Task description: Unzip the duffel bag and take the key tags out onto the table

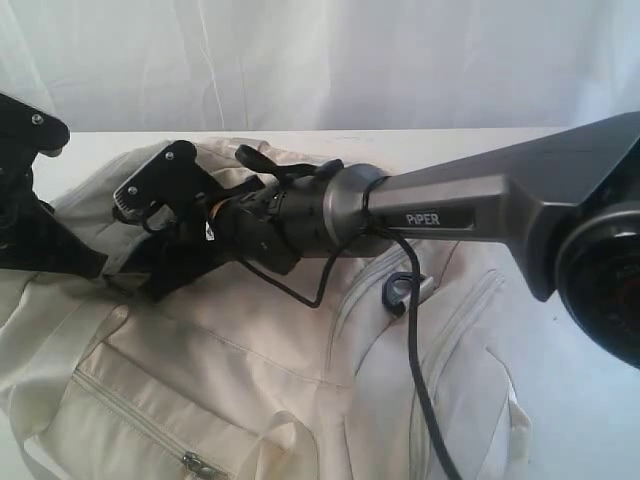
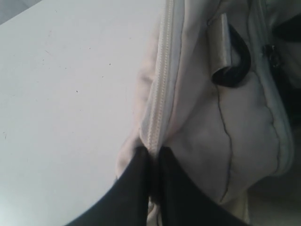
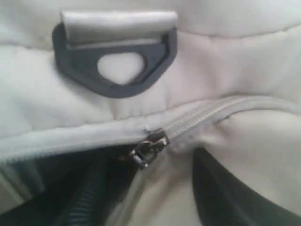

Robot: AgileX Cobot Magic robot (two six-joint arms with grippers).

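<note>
Inside the duffel bag [image 1: 250, 380] all is dark; left gripper [image 2: 151, 157] pinches its zip seam [image 2: 162, 80], right gripper [image 3: 150, 179] spread, white table [image 2: 61, 94] beneath.

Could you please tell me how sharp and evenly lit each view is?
Exterior view: soft, hazy, the white backdrop washed out behind the cream fabric duffel bag. Left wrist view: the white tabletop is bright, the dark fingers of the left hand are unfocused silhouettes. Right wrist view: close and blurry, the dark metal zipper pull smeared.
</note>
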